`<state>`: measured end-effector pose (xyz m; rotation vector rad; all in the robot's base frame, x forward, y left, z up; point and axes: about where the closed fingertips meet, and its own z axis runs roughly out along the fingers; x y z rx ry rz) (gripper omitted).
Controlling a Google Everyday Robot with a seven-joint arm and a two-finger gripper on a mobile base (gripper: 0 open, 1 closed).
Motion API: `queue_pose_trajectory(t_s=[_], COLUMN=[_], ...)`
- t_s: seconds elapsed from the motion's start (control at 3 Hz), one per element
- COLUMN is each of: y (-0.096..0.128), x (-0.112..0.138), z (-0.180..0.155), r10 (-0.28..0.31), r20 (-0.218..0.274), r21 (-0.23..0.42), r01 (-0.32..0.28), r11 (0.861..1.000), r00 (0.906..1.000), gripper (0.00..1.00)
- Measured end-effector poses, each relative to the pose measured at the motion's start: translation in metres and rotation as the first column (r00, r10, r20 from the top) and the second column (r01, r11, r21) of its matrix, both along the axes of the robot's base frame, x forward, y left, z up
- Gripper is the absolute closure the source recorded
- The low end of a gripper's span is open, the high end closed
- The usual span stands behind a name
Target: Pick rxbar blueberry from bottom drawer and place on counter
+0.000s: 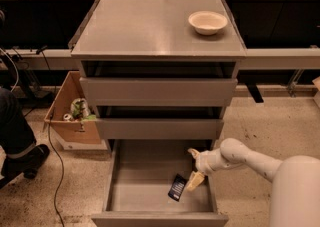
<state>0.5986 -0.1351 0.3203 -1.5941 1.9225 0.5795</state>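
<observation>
The rxbar blueberry [177,187], a small dark wrapper with pale lettering, lies on the floor of the pulled-out bottom drawer [150,173], towards its front right. My gripper [194,168] reaches in over the drawer's right side on a white arm. It is open and empty. Its lower finger [195,181] is just right of the bar, and I cannot tell whether it touches it. The counter [145,26] is the grey cabinet top above.
A cream bowl [207,22] stands on the counter's back right. Two shallower drawers [158,91] sit slightly ajar above the bottom one. A cardboard box [70,116] of items and a person's leg [17,136] are to the left. A cable runs over the floor.
</observation>
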Motion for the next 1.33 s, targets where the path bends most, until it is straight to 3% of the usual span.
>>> queue_pose_trajectory(t_s=[0.67,1.0,1.33], y=[0.048,0.067,0.072], x=[0.003,0.006,0.004], z=[-0.069,-0.106,-0.146], r10=[-0.039,-0.064,-0.095], r20=[-0.048,-0.082,-0.141], r21=[0.078,0.084,0.073], r01=[0.043,0.071,0.107], r11=[0.996,0.994,0.992], r00=[0.9981,0.9946,0.9854], gripper=[0.0,0.0,0.0])
